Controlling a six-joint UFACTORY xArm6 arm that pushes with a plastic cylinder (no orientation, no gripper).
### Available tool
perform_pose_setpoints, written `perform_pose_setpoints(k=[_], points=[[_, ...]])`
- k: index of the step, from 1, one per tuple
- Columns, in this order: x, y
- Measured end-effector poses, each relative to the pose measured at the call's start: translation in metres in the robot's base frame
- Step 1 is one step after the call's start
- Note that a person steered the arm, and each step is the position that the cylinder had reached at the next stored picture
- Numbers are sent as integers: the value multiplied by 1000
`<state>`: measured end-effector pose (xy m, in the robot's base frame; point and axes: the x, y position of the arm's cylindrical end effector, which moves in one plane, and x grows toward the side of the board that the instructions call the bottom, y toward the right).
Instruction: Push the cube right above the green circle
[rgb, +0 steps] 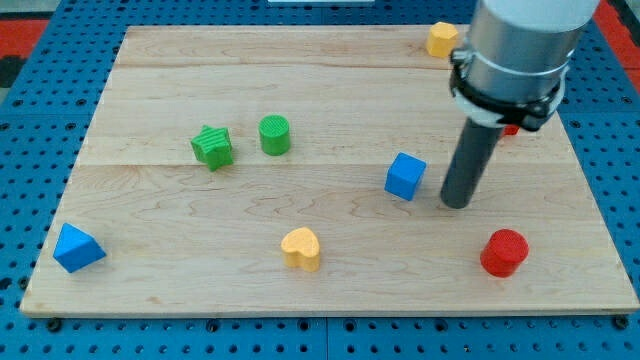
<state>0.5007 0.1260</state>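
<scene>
Just R of blue cube (405, 176), my tip (456, 204), maybe touching, gripperless smooth dark rod, holding nothing.

A robot arm is reaching down into the scene from the view's top right corner. Its lower housing, a wide pale grey cylinder, is filling that corner, ringed at its base by a black collar. A straight dark rod is hanging from the collar, standing nearly upright. The rod's end, my tip (457, 203), is resting at the surface, right of the view's centre.
</scene>
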Motion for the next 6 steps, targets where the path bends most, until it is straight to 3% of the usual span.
perform_pose_setpoints(k=[1,2,3,4,5,6], points=[[-12,-73],[-19,-75],[-10,-16],[-43,-47],[-88,-136],[-102,-100]])
